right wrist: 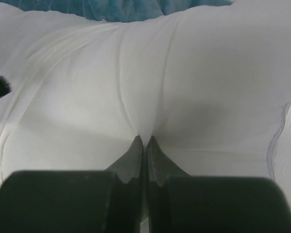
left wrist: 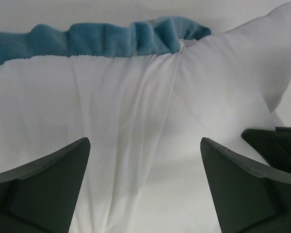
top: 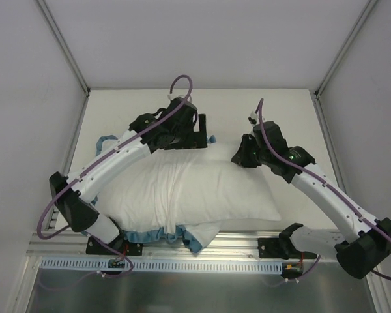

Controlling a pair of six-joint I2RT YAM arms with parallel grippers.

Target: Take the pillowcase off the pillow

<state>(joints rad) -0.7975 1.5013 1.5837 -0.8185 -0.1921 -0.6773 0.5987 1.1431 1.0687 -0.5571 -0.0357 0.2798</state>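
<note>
Pillowcase (top: 146, 192) is sitting mid-table, turned inside-out over the left part of the pillow (top: 247, 195); the right part is lying bare, so roughly half is remaining. Right gripper (right wrist: 144, 141) is pinching a pillow fold at far right. Left gripper (left wrist: 145, 145) is hovering wide apart, empty, at the far frill.

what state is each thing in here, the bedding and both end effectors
pillowcase: partly off, white inside showing, teal frill bunched
pillow: lying flat, right end bare, left end covered
left end effector: open wide over the pillowcase, gripping nothing
right end effector: shut, pinching a fold of the pillow
</note>
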